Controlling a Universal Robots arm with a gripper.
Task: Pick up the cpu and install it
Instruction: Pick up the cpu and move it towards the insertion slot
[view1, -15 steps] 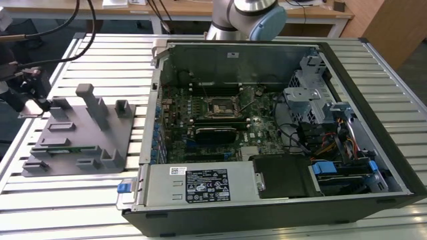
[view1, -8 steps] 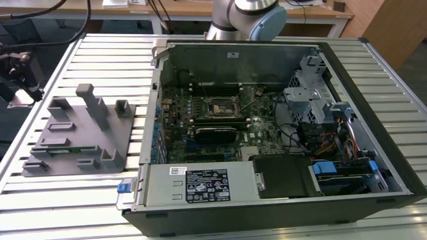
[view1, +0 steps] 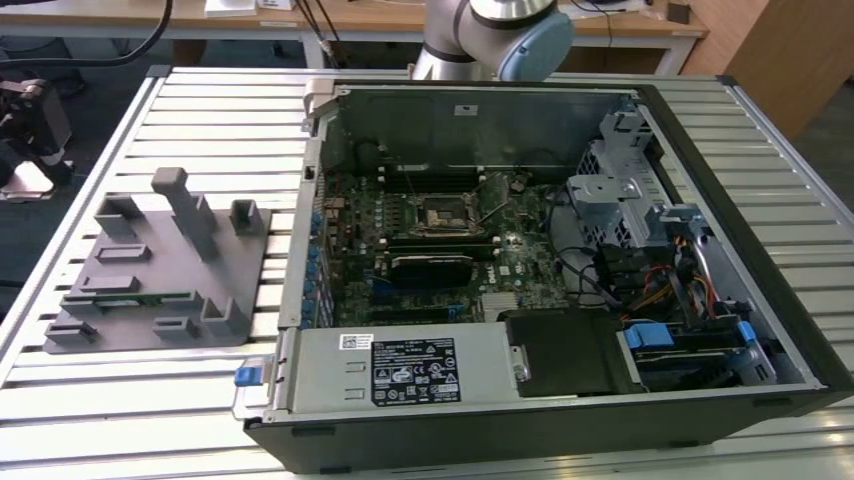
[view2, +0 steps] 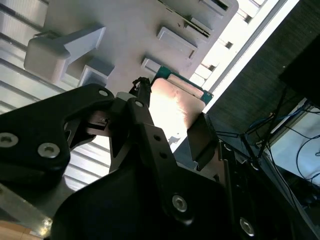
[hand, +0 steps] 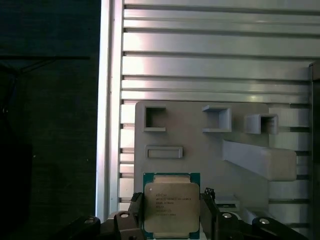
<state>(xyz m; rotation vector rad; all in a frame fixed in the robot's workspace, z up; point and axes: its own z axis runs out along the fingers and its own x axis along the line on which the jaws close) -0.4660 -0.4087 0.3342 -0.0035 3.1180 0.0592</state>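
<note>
Cpu (hand: 171, 205), silver top up with a green rim, is above the grey tray (hand: 200, 132), near its shallow oblong pocket (hand: 163, 151). Gripper (hand: 172, 215) is clenched on the cpu, one black finger (hand: 136, 214) against each side. Slatted metal table (view1: 187, 400) lies under the tray, and the open computer case (view1: 694, 180) stands just beside the tray.

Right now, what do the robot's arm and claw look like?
The arm is a shiny silver tube with a pale blue round cap on its joint. The gripper is black and chunky, with flat linked bars and little silver screws.
</note>
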